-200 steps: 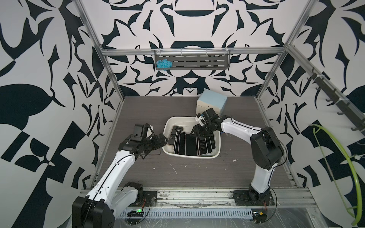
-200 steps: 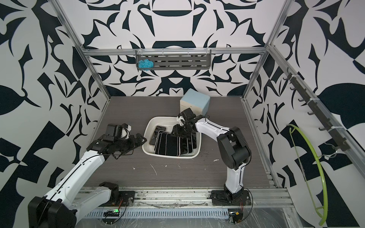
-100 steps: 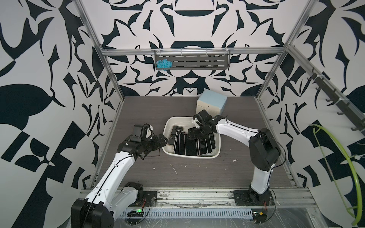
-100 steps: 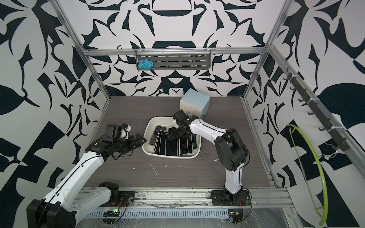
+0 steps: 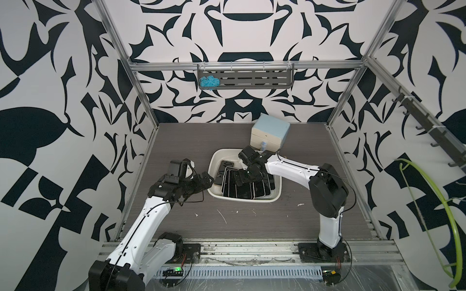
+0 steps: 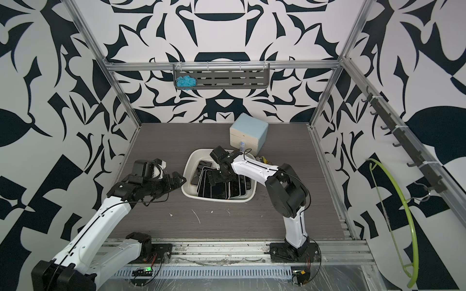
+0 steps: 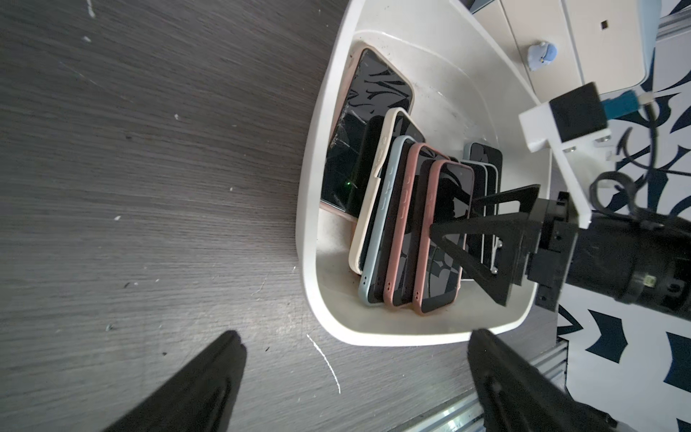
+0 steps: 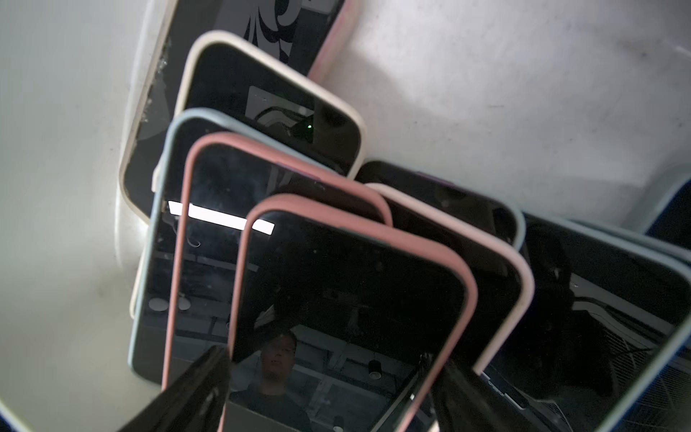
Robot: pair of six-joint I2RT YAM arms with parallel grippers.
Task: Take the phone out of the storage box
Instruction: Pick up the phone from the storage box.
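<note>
The storage box [image 5: 242,199] [image 6: 216,197] is an off-white tub in the middle of the table, with several phones leaning in a row inside it. My right gripper [image 5: 243,176] [image 6: 216,177] [image 7: 454,215] reaches down into it. In the right wrist view that gripper [image 8: 331,359] is open, one finger at each long edge of the nearest phone [image 8: 355,299] [image 7: 441,243], which has a pink case. Contact with the case is unclear. My left gripper [image 5: 206,177] [image 6: 180,180] [image 7: 353,334] is open and empty, over the table just outside the box's left rim [image 7: 310,209].
A cream two-drawer cabinet with a pale blue top [image 5: 271,132] stands right behind the box, with a small blue figure [image 5: 263,145] at its front. Blue yarn [image 5: 208,82] lies on the back-wall shelf. A green hoop [image 5: 428,214] hangs outside on the right.
My right gripper has shifted toward me inside the box, onto the pink-cased phones, and its jaws have spread wider. The left arm has hardly moved.
</note>
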